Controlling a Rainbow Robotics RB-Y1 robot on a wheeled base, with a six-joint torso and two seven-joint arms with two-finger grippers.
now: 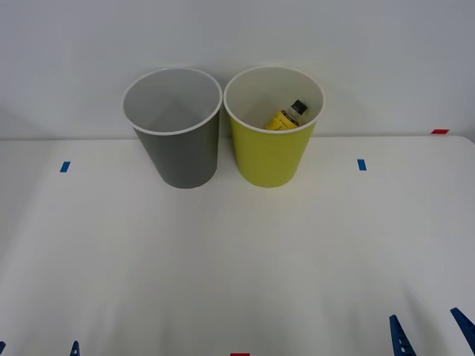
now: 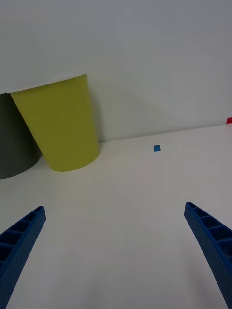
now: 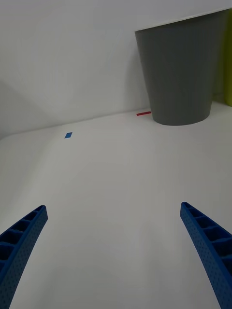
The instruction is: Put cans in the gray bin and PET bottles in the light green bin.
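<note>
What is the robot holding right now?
Nothing. Both the left gripper and right gripper are open and empty; the bottle lies inside the light green bin.

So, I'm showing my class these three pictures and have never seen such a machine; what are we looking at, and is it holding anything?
It is a two-armed robot sorting rubbish. One camera looks down from above its arms at a white table; the other two sit on its wrists. At the table's far edge stand a gray bin and a green bin, side by side. A bottle with a yellow label lies inside the green bin. The blue ribbed prongs are fingers: the left hand and right hand are both open, holding nothing, near the table's front edge.
</note>
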